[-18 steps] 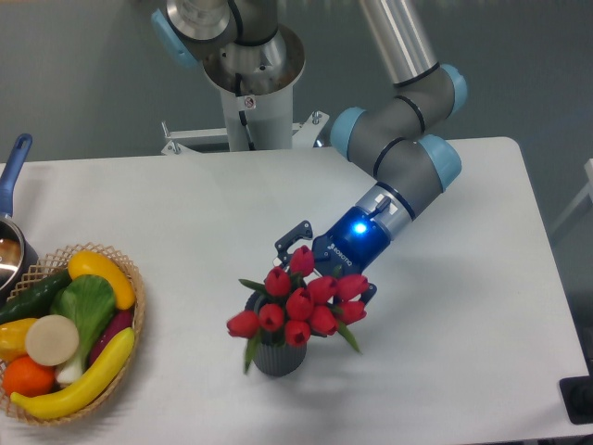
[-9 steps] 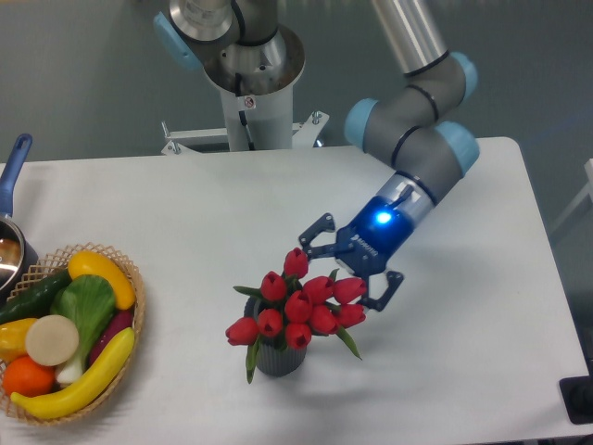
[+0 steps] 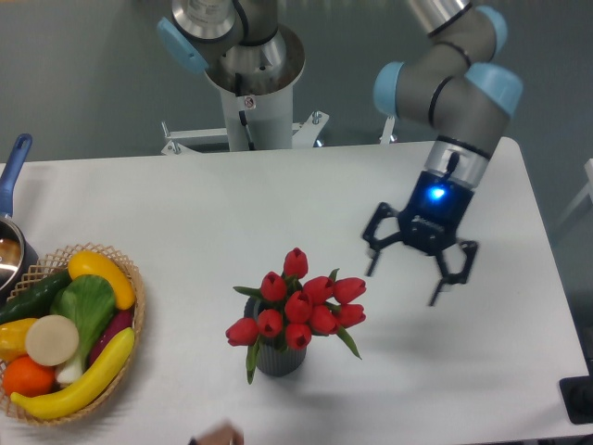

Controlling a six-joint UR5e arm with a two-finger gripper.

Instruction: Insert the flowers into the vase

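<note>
The flowers (image 3: 298,304), a bunch of red tulips with green leaves, stand upright in the vase (image 3: 279,358), a short dark grey ribbed cylinder near the table's front middle. The blooms spread wider than the vase and hide its rim. My gripper (image 3: 404,286) hangs open to the right of the bunch, well apart from it, fingers pointing down with nothing between them. A blue light glows on its wrist.
A wicker basket (image 3: 137,320) of toy vegetables and fruit sits at the left edge. A pot with a blue handle (image 3: 15,167) is at the far left. The robot's base (image 3: 248,88) stands behind the table. A dark object (image 3: 577,400) is at the lower right corner.
My gripper has let go of the flowers and drawn away to the right and up, opening wide. The flowers stay in the vase, barely shifted.
</note>
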